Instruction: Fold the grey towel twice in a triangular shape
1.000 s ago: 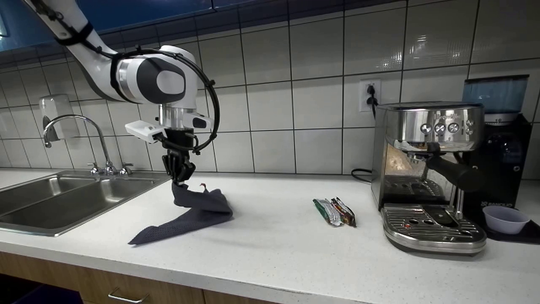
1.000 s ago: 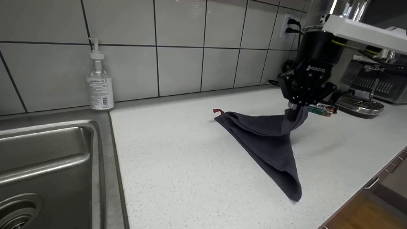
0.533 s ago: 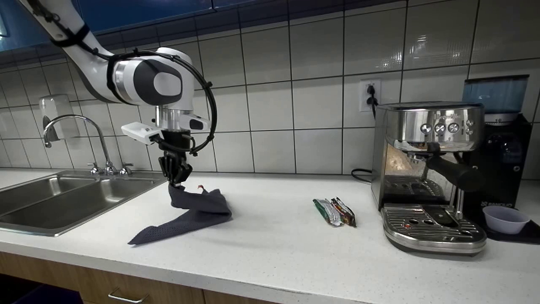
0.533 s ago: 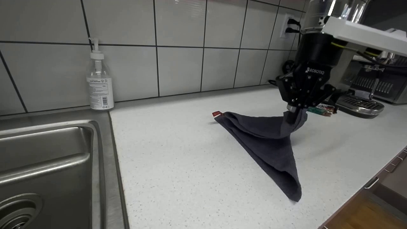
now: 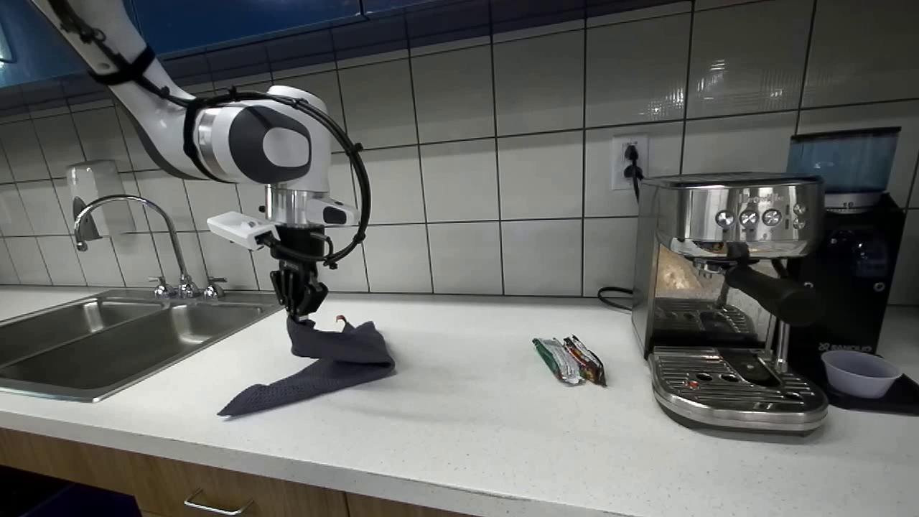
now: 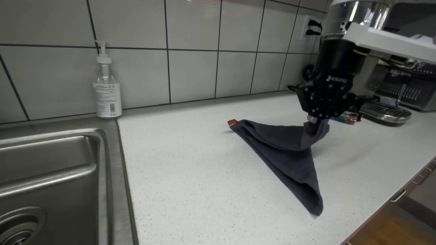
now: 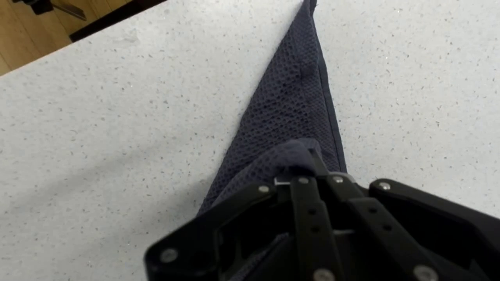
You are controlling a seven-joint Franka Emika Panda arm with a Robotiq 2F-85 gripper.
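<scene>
The dark grey towel (image 5: 344, 352) lies on the white counter, folded, with one raised part bent over toward the gripper. In an exterior view it (image 6: 289, 163) looks roughly triangular, with a small red tag (image 6: 232, 122) at its far corner. In the wrist view the towel (image 7: 283, 101) narrows to a point at the top. My gripper (image 5: 301, 318) is shut on a corner of the towel and holds it a little above the counter. In the wrist view the fingers (image 7: 312, 166) pinch the cloth; the fingertips are partly hidden by it.
A steel sink (image 5: 179, 323) with a faucet (image 5: 176, 244) is beside the towel. A pump bottle (image 6: 107, 92) stands by the tiled wall. Snack packets (image 5: 567, 360) lie on the counter before a coffee machine (image 5: 732, 301). The counter's front edge (image 5: 373, 485) runs along the near side.
My gripper has moved slightly toward the sink and a little lower, with the held towel corner going along. The rest of the towel stays nearly the same; the red tag has turned slightly.
</scene>
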